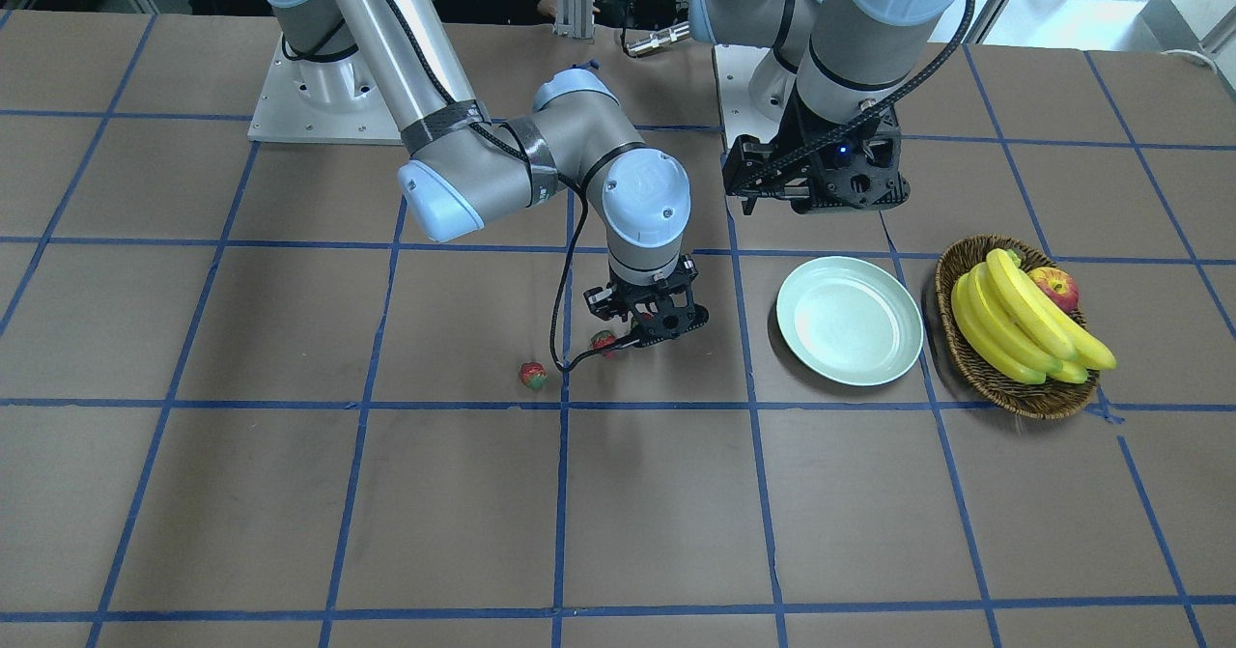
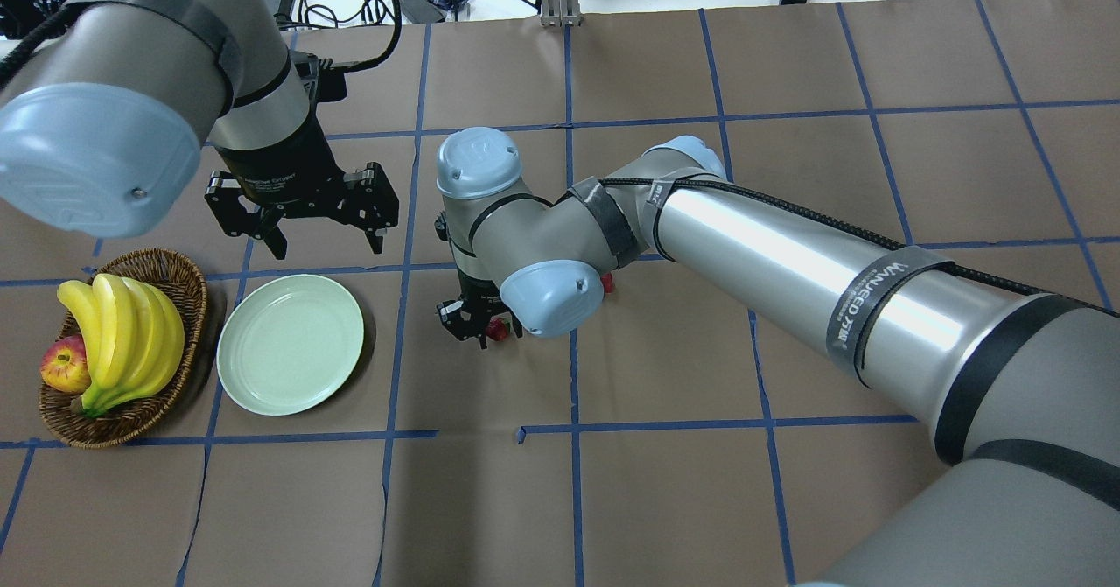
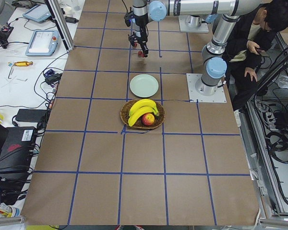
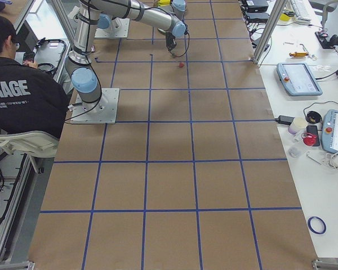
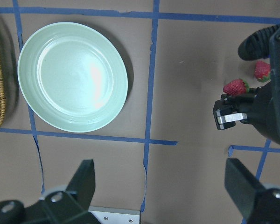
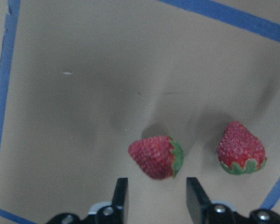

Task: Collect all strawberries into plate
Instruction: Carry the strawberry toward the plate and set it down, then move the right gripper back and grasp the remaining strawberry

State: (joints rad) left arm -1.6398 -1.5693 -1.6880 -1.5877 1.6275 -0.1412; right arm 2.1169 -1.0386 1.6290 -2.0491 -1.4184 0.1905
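The right fingers (image 6: 121, 196) are spread a little, pinching nothing. One strawberry (image 6: 156, 157) lies on the bench (image 6: 60, 116) just past their tips, a second strawberry (image 6: 241, 149) beside it, a third strawberry (image 1: 532, 375) farthest from the plate (image 5: 72, 77). The left fingers (image 5: 85, 173) hang spread wide near the plate.

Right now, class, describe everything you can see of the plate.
The plate is round, shallow and pale mint green, smooth and plain with a raised rim, glossy like plastic or ceramic. It is empty and lies flat, right way up, on the brown-papered table, close beside the wicker basket; nothing else touches it.
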